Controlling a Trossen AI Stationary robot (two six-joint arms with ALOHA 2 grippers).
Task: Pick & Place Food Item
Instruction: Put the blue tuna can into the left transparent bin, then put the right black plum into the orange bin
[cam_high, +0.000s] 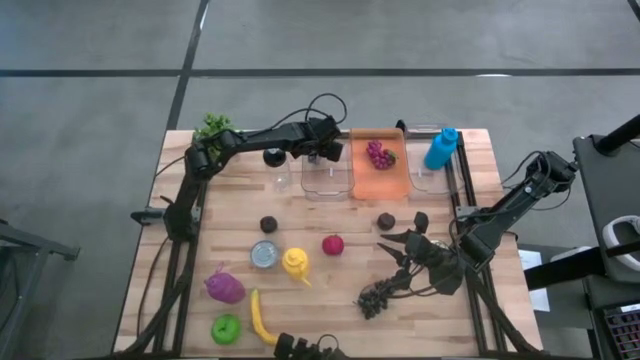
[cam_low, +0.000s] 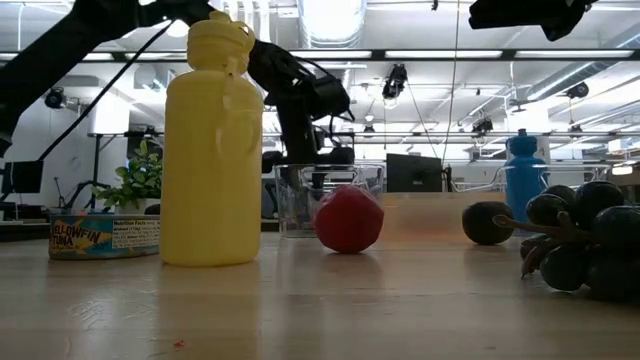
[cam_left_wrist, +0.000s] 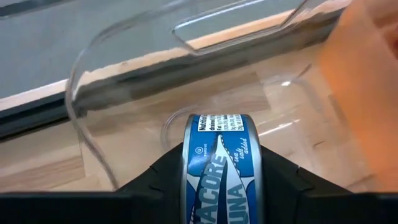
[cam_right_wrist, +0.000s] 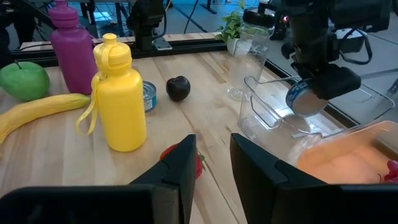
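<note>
Presently the left claw (cam_high: 328, 150) grips a tuna can (cam_left_wrist: 222, 163) by its rim and holds it over the clear bin (cam_high: 327, 176) at the desk's (cam_high: 240, 220) far edge; placement is in hand, and release inside the walls should follow. Further right, the right claw (cam_high: 400, 243) hangs part-open and empty above the dark grapes (cam_high: 378, 294).
</note>
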